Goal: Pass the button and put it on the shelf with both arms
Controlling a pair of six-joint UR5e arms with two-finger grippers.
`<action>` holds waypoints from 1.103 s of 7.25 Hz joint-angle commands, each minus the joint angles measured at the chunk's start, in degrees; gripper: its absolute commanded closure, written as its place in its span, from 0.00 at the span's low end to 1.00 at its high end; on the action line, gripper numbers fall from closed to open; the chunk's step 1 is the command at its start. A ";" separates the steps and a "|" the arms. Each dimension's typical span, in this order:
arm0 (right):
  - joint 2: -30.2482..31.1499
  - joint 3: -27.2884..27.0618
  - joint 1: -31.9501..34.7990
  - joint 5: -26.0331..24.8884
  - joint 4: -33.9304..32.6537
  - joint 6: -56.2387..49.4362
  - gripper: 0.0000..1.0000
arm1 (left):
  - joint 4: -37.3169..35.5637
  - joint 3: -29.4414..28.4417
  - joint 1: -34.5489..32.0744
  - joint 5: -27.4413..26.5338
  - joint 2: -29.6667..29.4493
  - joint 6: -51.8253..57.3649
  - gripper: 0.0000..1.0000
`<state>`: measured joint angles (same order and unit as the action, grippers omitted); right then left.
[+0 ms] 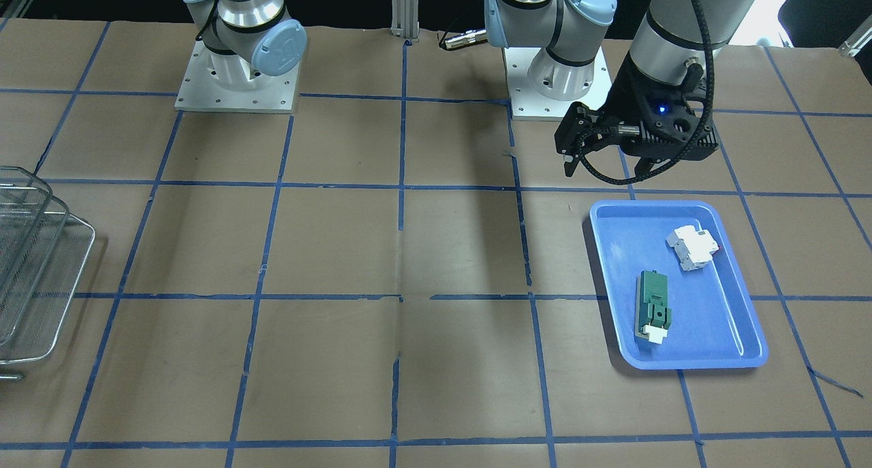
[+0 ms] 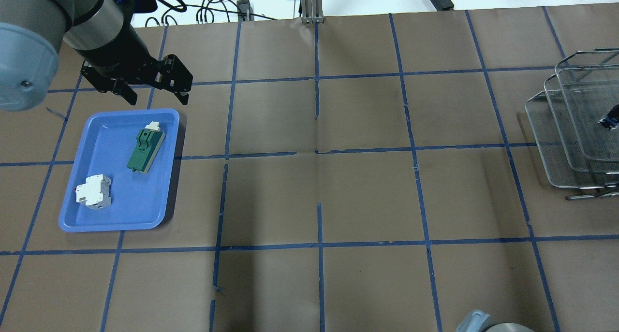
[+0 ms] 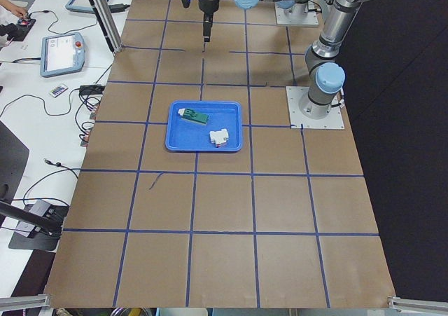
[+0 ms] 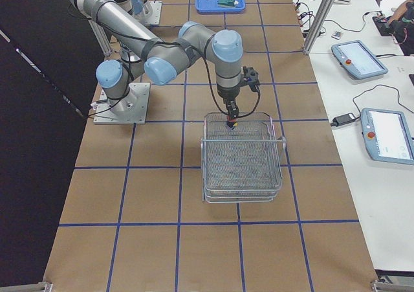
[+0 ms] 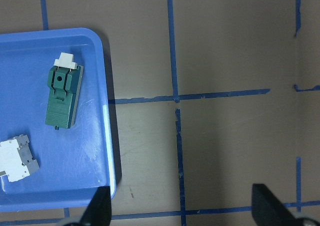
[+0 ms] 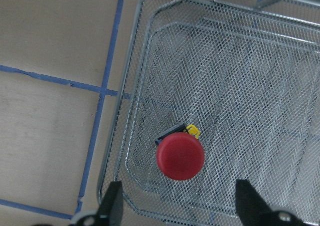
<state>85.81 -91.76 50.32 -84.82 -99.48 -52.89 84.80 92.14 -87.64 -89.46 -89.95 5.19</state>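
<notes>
The button (image 6: 180,156), red cap up, rests on the mesh floor of the shelf (image 6: 131,116), near the tray's corner. My right gripper (image 6: 180,206) hangs straight over it, open, its fingers well apart on either side and not touching the cap. In the exterior right view the right gripper (image 4: 231,116) points down into the top tray of the shelf (image 4: 242,169). My left gripper (image 2: 157,99) is open and empty, high above the far edge of the blue tray (image 2: 121,177). The left wrist view shows the left gripper (image 5: 182,208) with spread fingers over bare table.
The blue tray (image 1: 681,206) holds a green terminal block (image 1: 654,308) and a white breaker block (image 1: 693,246). The shelf (image 2: 556,143) stands at the table's right end, at the left edge of the front-facing view (image 1: 41,270). Brown paper with blue tape lines covers the table.
</notes>
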 commanded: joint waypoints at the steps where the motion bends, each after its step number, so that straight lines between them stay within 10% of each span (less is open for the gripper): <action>1: 1.89 5.16 9.48 -0.78 7.08 8.63 0.17 | 0.01 -0.03 0.01 -0.01 -0.05 -0.01 0.00; 5: 4.36 6.16 35.84 -0.79 8.87 45.39 0.12 | 0.01 -0.03 -0.08 0.08 -0.14 -0.01 0.00; 8: 3.57 6.15 39.07 -1.40 8.16 52.98 0.00 | -0.08 0.15 -0.17 0.08 -0.05 -0.01 0.00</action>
<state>89.48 -85.61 88.68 -86.07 -91.25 -1.30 84.76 92.26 -87.77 -89.39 -90.01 5.18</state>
